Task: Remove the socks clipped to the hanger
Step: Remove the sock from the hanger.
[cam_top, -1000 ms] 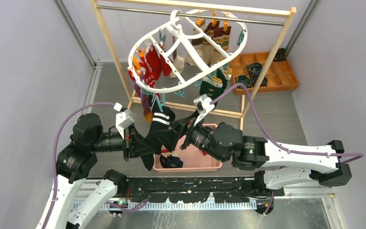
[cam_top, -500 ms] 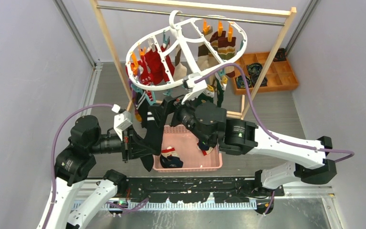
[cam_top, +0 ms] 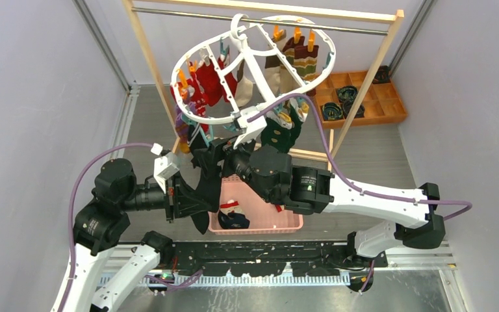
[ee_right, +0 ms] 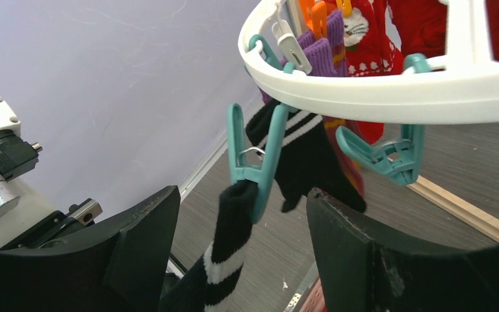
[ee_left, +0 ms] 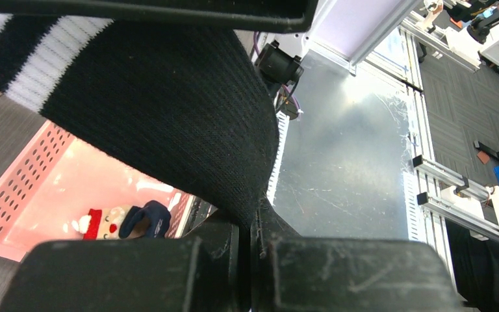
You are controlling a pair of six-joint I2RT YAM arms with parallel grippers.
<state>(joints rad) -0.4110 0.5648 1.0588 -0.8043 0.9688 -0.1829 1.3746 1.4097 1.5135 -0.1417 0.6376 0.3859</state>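
The white oval hanger [cam_top: 203, 119] hangs from the rack's metal rail with several socks clipped on: red ones [cam_top: 211, 81] at the left, beige and maroon ones [cam_top: 299, 58] at the back, dark green ones [cam_top: 279, 133] at the front. My left gripper [cam_top: 191, 198] is shut on a black sock with white stripes [ee_left: 169, 110]. This sock's cuff is still held by a teal clip [ee_right: 250, 166] under the hanger rim [ee_right: 377, 91]. My right gripper [ee_right: 243, 214] is open, with one finger on each side of that clip and cuff, not touching them.
A pink basket [cam_top: 279, 224] stands below, between the arms, with a few socks [ee_left: 120, 221] in it. The wooden rack's post [cam_top: 364, 84] and an orange compartment tray [cam_top: 396, 104] are at the back right. An empty teal clip [ee_right: 383, 156] and another black sock [ee_right: 305, 162] hang beside the gripped one.
My right arm has moved up and to the left, from over the basket to the hanger's near-left rim. The hanger has swung. My left gripper has kept hold of the black sock.
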